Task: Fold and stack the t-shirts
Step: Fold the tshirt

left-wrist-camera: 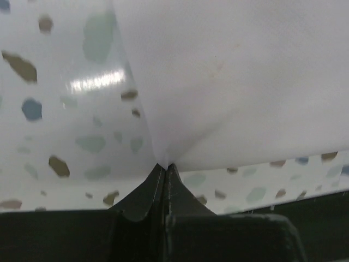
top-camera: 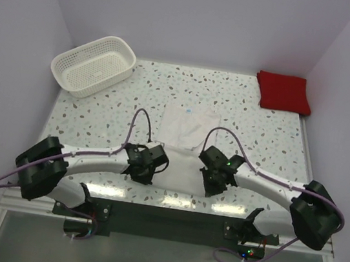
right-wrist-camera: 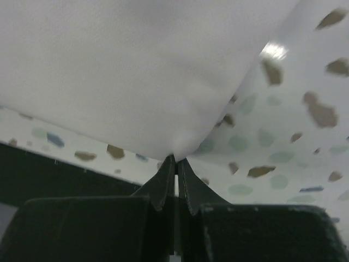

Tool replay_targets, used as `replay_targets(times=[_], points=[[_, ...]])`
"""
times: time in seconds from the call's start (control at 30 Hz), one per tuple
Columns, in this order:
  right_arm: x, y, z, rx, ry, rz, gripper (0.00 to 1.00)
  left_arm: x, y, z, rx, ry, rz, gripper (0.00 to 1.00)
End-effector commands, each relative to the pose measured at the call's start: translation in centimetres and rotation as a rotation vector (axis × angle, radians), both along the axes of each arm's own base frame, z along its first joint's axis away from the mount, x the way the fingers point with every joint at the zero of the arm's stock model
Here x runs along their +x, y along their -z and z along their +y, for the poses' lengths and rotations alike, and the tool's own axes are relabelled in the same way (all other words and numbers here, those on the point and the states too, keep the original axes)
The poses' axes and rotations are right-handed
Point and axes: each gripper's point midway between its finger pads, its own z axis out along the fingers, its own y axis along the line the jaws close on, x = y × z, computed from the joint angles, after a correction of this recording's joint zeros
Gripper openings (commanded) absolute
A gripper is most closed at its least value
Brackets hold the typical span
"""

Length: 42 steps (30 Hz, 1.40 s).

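Our left gripper is pinched tight on the near-left corner of the white t-shirt. Our right gripper pinches its near-right corner, by the near edge of the speckled table. The red t-shirt lies folded in the far right corner. The wrist views cut off most of the cloth. Both arms reach inward, low, elbows outward.

Top external: set high at near edge, looked steeply down over surface. Wrist cameras: sat behind left hand and right hand, very close, aimed low across surface. Shared by all three: near edge of white t-shirt.
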Motion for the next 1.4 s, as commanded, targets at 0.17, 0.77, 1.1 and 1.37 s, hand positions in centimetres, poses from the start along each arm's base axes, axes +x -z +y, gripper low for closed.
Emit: replay_targets(times=[0.17,0.77,1.1,1.37], points=[[-7.9,-5.9,-0.1,0.046,-0.040,0.140,0.00,-9.4,-4.7,4.7,-0.037,-0.025,0.194,0.00],[7.6,-15.5,1.8,0.128,-0.023,-0.058,0.00,9.4,-14.4,-0.1,-0.200,0.006,-0.158,0.00],[16.0,-13.8,0.1,0.195,0.052,-0.016,0.00,18.9,-12.5,0.7,-0.221,-0.039,-0.191,0.00],[23.7,-7.9,-0.1,0.252,0.109,0.046,0.00,25.7,-6.2,1.7,-0.287,-0.100,-0.164,0.00]])
